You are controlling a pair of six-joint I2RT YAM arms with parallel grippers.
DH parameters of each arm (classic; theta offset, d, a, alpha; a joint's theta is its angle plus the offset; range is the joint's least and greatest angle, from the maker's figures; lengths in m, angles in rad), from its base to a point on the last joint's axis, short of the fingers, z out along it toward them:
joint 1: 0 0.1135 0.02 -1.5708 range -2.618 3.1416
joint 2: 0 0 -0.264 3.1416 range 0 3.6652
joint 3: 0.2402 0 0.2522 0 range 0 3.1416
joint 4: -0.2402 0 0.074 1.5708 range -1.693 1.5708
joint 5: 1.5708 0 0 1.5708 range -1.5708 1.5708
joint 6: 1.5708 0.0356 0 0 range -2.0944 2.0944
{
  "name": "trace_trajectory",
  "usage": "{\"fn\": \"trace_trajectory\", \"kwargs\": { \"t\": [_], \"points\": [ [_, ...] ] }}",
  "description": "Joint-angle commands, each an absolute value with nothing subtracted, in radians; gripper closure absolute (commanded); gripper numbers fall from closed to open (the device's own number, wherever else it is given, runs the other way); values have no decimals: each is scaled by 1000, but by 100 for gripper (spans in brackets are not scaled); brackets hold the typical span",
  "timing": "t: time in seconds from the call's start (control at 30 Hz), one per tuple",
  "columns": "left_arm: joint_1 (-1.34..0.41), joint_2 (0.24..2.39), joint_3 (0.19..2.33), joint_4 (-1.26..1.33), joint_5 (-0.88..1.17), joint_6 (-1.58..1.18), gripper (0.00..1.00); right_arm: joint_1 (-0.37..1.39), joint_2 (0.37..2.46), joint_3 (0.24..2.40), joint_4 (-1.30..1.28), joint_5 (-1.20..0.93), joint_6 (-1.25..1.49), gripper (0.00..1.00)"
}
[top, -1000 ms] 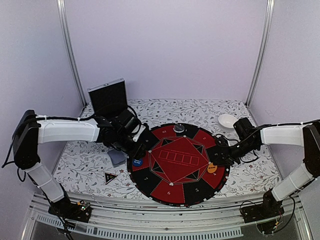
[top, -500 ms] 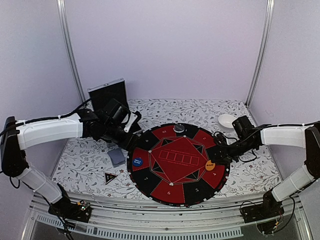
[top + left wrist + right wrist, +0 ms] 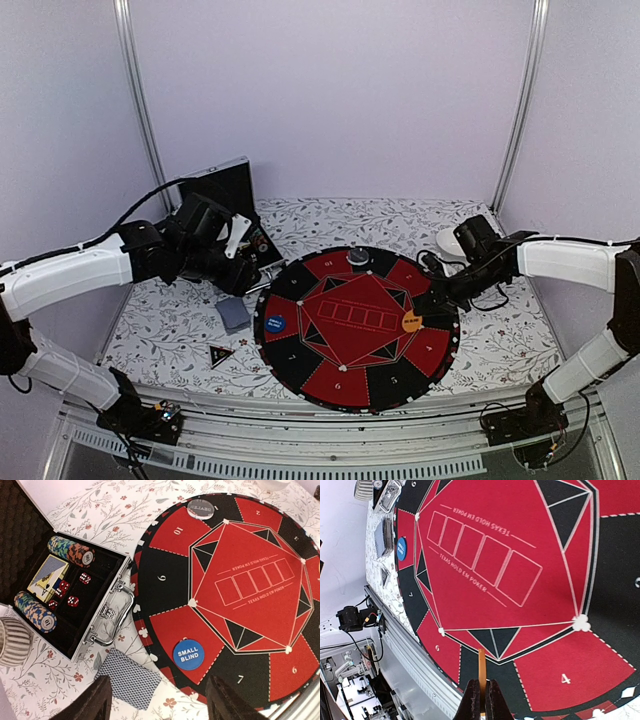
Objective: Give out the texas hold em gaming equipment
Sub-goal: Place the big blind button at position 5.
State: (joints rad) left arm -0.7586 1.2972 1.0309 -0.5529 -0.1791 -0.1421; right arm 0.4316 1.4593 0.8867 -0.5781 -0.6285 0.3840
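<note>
Orange blind button (image 3: 481, 662) edge-on in right end effector (image 3: 481, 686), case (image 3: 123, 568) cropped

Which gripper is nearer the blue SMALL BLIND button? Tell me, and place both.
Left. The left gripper hangs open just beside the blue SMALL BLIND button, at the left edge of the mat. The right gripper is across the mat, shut on the orange button.
</note>
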Motion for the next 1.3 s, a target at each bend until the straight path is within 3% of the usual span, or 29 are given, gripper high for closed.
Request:
{"fn": "trace_trajectory", "kwargs": {
  "t": [0.0,0.33,0.97,1.27],
  "points": [
    [-740,1274,1014,-529,-216,-128,33,454,1484,946,-686,-594,378,98],
    [-723,1253,1002,-520,-202,-128,31,470,1444,811,-689,-628,408,98],
    [-678,1265,1005,-516,-160,-126,31,470,1352,1028,-1018,-447,300,98],
    [-645,1274,1006,-512,-118,-124,31,470,1313,1070,-1025,-505,280,98]
  ]
}}
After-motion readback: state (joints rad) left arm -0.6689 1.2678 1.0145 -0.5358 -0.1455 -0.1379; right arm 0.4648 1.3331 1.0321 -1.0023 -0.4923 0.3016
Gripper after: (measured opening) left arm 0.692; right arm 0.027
